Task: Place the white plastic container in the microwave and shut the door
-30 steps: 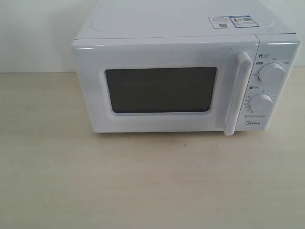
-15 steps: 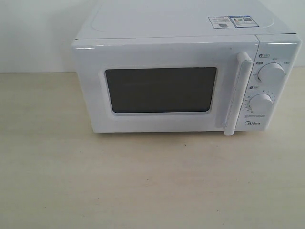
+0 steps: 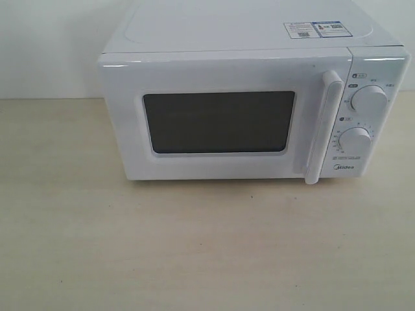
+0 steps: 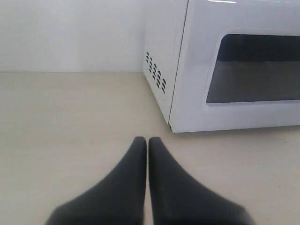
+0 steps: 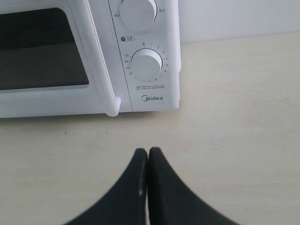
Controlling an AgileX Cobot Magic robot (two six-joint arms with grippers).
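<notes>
The white microwave (image 3: 246,97) stands at the back of a pale wooden table (image 3: 194,246), its door (image 3: 220,120) flush against the body, with the dark window and the long vertical bar handle (image 3: 324,126) beside two round dials (image 3: 368,100). The white plastic container is out of view in every frame. My left gripper (image 4: 147,140) is shut and empty, low over the table in front of the microwave's (image 4: 234,65) left corner. Just as shut and empty, my right gripper (image 5: 147,151) sits before the Midea logo (image 5: 153,98) and lower dial (image 5: 146,64). Neither gripper shows in the exterior view.
A plain white wall (image 3: 45,45) rises behind the table. Vent slots (image 4: 155,77) mark the microwave's left side. Stickers (image 3: 318,29) lie on its top. Bare table surface stretches in front of the microwave and to both sides.
</notes>
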